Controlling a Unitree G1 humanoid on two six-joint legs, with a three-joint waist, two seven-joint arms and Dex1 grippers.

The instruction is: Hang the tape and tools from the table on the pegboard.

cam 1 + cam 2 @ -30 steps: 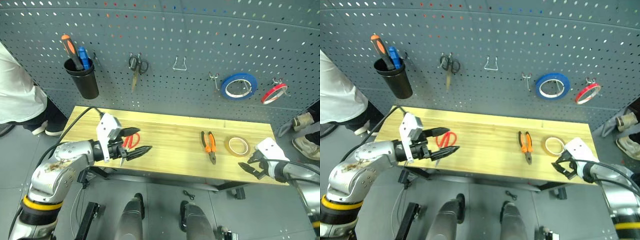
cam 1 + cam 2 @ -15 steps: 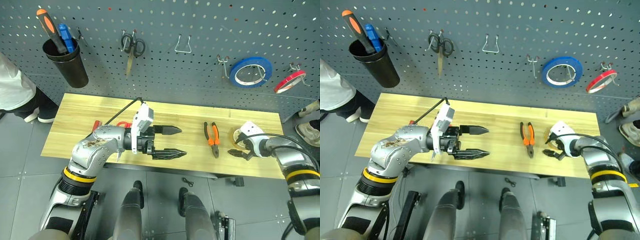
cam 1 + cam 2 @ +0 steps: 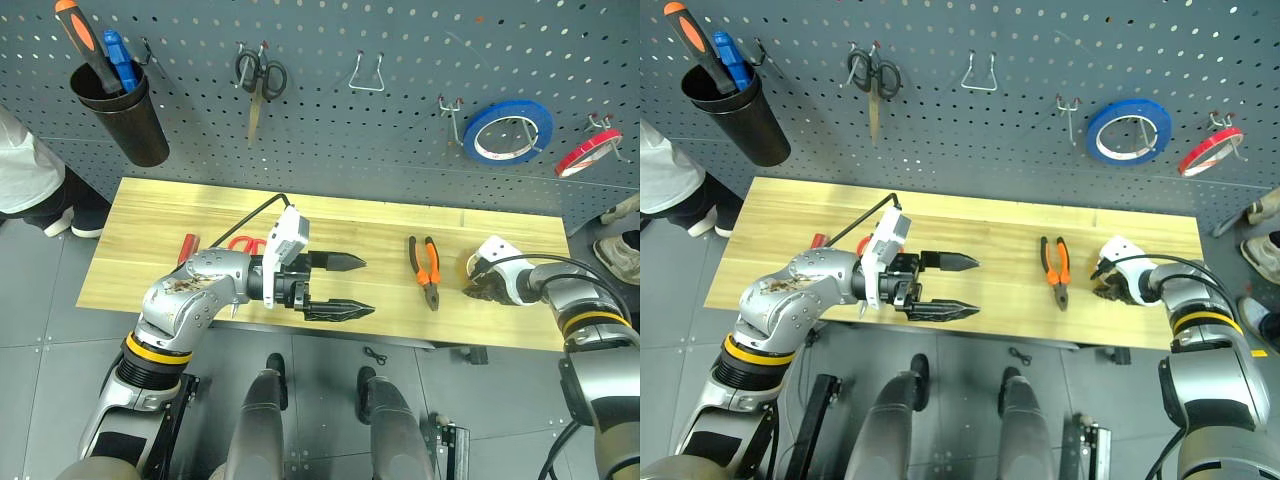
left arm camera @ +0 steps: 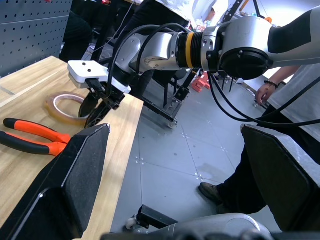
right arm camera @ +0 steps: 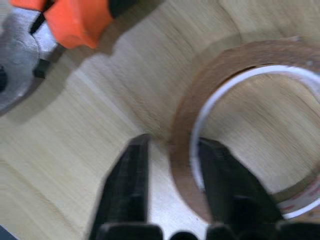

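- The left gripper [image 3: 340, 287] is in the lower middle of the left eye view, at the near edge of the table [image 3: 140, 250]. Its two black fingers are spread wide and point toward the right side of the frame, with nothing between them.
- The right gripper [image 5: 170, 165] is at the right end of the table. In the right wrist view one finger stands outside the wall of the tape [image 5: 250, 100] and the other inside the ring, and they are closing on this wall but do not yet clamp it. The yellowish roll lies flat on the wood, at the middle right of the left eye view.
- Just left of the tape, the pliers [image 3: 427, 270] with orange and black handles lie on the table, with the jaws pointing to the near edge.
- Behind the left arm, at the middle left of the frame, the red-handled scissors [image 3: 243, 243] lie on the table, partly hidden, and the red handle of the screwdriver [image 3: 187, 246] is near them, more to the left.
- The pegboard [image 3: 330, 140] fills the upper part of the frame. A black cup holder [image 3: 128, 120] at the upper left holds an orange-handled tool [image 3: 82, 35] and a blue-handled tool [image 3: 117, 58].
- Small black-handled scissors [image 3: 258, 82] hang right of it, then a bare metal hook [image 3: 367, 72].
- A blue tape roll [image 3: 508, 132] and a red tape roll [image 3: 588, 158] hang at the upper right.
- A person in a white shirt [image 3: 25, 170] stands at the left edge.
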